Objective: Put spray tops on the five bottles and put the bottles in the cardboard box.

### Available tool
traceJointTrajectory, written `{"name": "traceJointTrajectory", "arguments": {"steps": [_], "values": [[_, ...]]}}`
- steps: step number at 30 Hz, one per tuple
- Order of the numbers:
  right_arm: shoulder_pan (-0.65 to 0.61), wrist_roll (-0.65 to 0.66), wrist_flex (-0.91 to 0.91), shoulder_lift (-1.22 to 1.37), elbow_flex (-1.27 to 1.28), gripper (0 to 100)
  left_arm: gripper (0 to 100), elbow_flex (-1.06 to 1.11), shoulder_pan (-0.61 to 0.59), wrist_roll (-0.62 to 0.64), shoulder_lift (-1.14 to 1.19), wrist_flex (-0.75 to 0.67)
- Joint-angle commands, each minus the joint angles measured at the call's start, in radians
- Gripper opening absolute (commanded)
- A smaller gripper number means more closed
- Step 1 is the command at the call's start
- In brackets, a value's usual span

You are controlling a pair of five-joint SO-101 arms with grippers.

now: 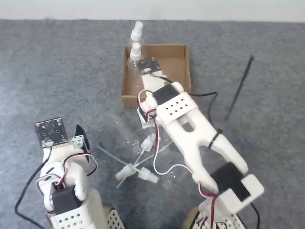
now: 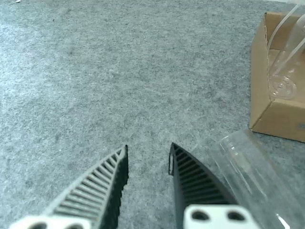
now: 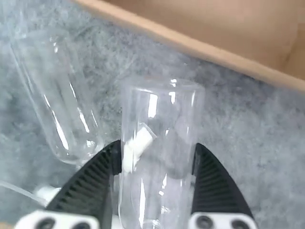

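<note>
Standing capped in the 12 o'clock cardboard box (image 1: 187, 71): 2 bottles (image 1: 136, 51); 3 remain. Right pincer (image 3: 157, 145) clamps a clear bottle (image 3: 162, 109); left pincer (image 2: 148, 147) gapes empty.

Grey, carpet-textured bench (image 1: 57, 67) carrying a box, bottles and loose spray tops

The cardboard box (image 1: 129, 101) sits open-topped on the far middle of the bench, flat on the weave. Just outside its near wall a clear bottle (image 1: 119, 130) lies on its side, with a second bottle (image 3: 162, 143) close beside it, base toward the box; whether that one rests fully on the bench cannot be told. Nearer the front edge, three long-stemmed spray tops lie scattered close together: one (image 1: 148, 141) toward the bottles, two more (image 1: 126, 171) (image 1: 148, 176) side by side just below it, stems crossing on the grey surface
</note>
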Motion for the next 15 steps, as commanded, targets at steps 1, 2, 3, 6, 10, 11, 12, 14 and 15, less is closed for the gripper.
{"name": "traceJointTrajectory", "arguments": {"steps": [1, 2, 3, 6, 10, 11, 12, 14, 15], "values": [[0.041, -0.091, 0.024, -0.128, -0.051, 8.0, 13, -0.01, -0.006, -0.003, -0.011, -0.021], [0.053, -0.107, 0.022, -0.15, -0.051, 8.0, 13, -0.01, -0.006, -0.003, -0.011, -0.021], [0.067, -0.117, 0.022, -0.173, -0.049, 8.0, 13, -0.01, -0.006, -0.003, -0.011, -0.021], [0.111, -0.124, 0.021, -0.242, -0.049, 8.0, 13, -0.01, -0.006, -0.005, -0.011, -0.021], [0.176, -0.124, 0.025, -0.331, -0.046, 8.0, 13, -0.01, -0.006, -0.005, -0.011, -0.021], [0.196, -0.124, 0.025, -0.352, -0.037, 8.0, 13, -0.01, -0.006, -0.005, -0.011, -0.021], [0.214, -0.124, 0.019, -0.372, -0.023, 8.0, 13, -0.01, -0.006, -0.005, -0.011, -0.021], [0.249, -0.124, 0.016, -0.414, 0.014, 8.0, 13, -0.01, -0.006, -0.005, -0.011, -0.021], [0.263, -0.124, 0.016, -0.435, 0.035, 8.0, 13, -0.008, -0.008, -0.005, -0.011, -0.021]]}}
